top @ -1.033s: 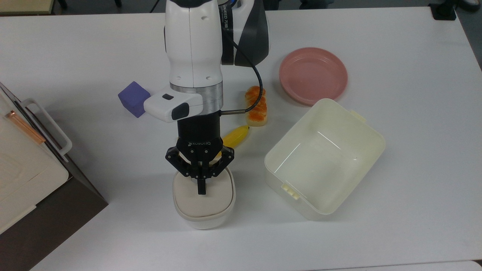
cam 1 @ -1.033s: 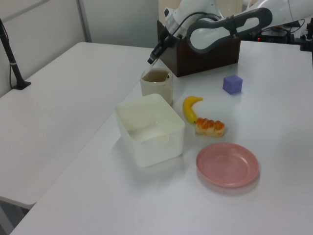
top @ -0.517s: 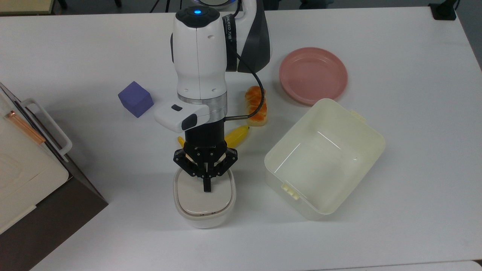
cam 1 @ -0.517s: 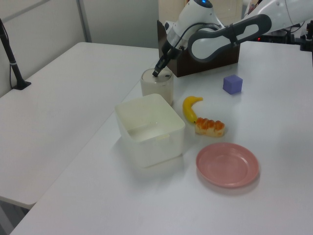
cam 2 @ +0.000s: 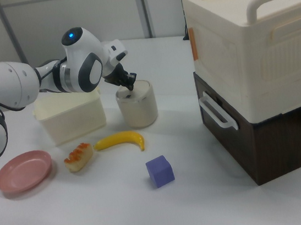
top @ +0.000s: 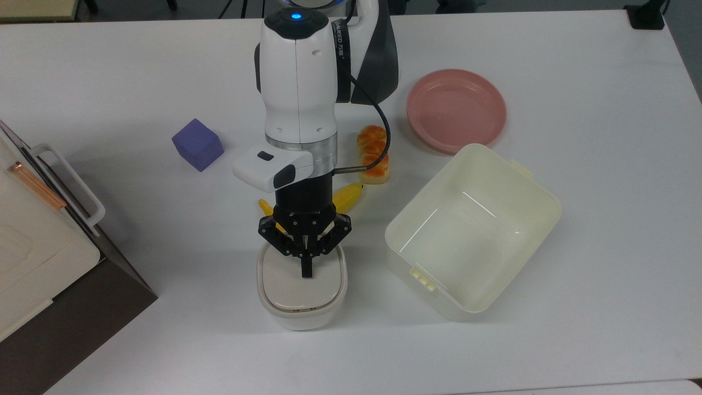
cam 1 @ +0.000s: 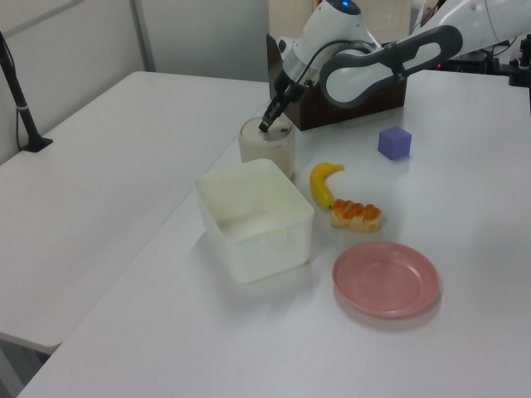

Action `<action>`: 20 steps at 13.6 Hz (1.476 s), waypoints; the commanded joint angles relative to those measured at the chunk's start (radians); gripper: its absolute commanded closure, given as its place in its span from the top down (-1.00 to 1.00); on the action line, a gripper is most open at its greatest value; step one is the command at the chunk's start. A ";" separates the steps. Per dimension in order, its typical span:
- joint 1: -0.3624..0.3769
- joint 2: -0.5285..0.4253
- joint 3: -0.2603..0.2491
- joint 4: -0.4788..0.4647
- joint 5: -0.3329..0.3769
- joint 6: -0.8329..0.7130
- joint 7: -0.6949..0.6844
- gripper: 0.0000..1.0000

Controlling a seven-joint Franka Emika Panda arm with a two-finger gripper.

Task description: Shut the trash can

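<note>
The trash can (top: 301, 291) is a small white rounded-square bin with a beige lid lying flat on its rim; it stands near the table's front in the top view. It also appears as the trash can (cam 1: 267, 145) and the trash can (cam 2: 137, 106). My gripper (top: 306, 272) is shut, fingers together, with the tips pressing down on the lid's top near its rear half. The gripper (cam 1: 264, 127) touches the lid from above, and the gripper (cam 2: 130, 86) meets the lid's top away from its edge.
A cream lidless tub (top: 473, 230) sits at the top view's right of the can. A banana (top: 344, 198), a piece of bread, a pink plate (top: 456, 108) and a purple cube (top: 197, 144) lie behind. A stacked box (top: 38, 241) stands at the top view's left.
The lid has gone from tilted up to flat on the rim. My shut gripper pushed down and shifted slightly to the top view's right.
</note>
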 commanded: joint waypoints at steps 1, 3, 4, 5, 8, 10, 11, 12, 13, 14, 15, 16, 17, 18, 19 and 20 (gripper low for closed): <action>0.021 -0.011 -0.004 -0.068 0.011 -0.017 0.007 -1.00; 0.009 -0.069 -0.009 -0.068 0.014 -0.019 0.026 -1.00; 0.003 -0.101 -0.009 -0.074 0.021 -0.030 0.033 -1.00; 0.001 -0.125 -0.009 -0.078 0.024 -0.074 0.033 -1.00; -0.009 -0.200 -0.010 -0.071 0.024 -0.332 0.030 -0.94; -0.008 -0.252 -0.010 -0.071 0.024 -0.515 0.028 -0.76; -0.006 -0.292 -0.010 -0.073 0.022 -0.650 0.027 -0.48; -0.003 -0.315 -0.010 -0.073 0.022 -0.722 0.033 -0.30; 0.000 -0.344 -0.012 -0.074 0.012 -0.807 0.033 0.00; -0.005 -0.373 -0.012 -0.075 0.008 -0.873 0.033 0.63; -0.003 -0.390 -0.013 -0.075 -0.001 -0.908 0.033 1.00; -0.002 -0.413 -0.012 -0.075 -0.031 -0.950 0.030 1.00; 0.001 -0.421 -0.010 -0.076 -0.035 -0.962 0.028 1.00; 0.004 -0.422 -0.010 -0.076 -0.039 -0.962 0.033 1.00; 0.004 -0.422 -0.007 -0.076 -0.042 -0.962 0.033 1.00; 0.004 -0.421 -0.007 -0.076 -0.050 -0.962 0.031 1.00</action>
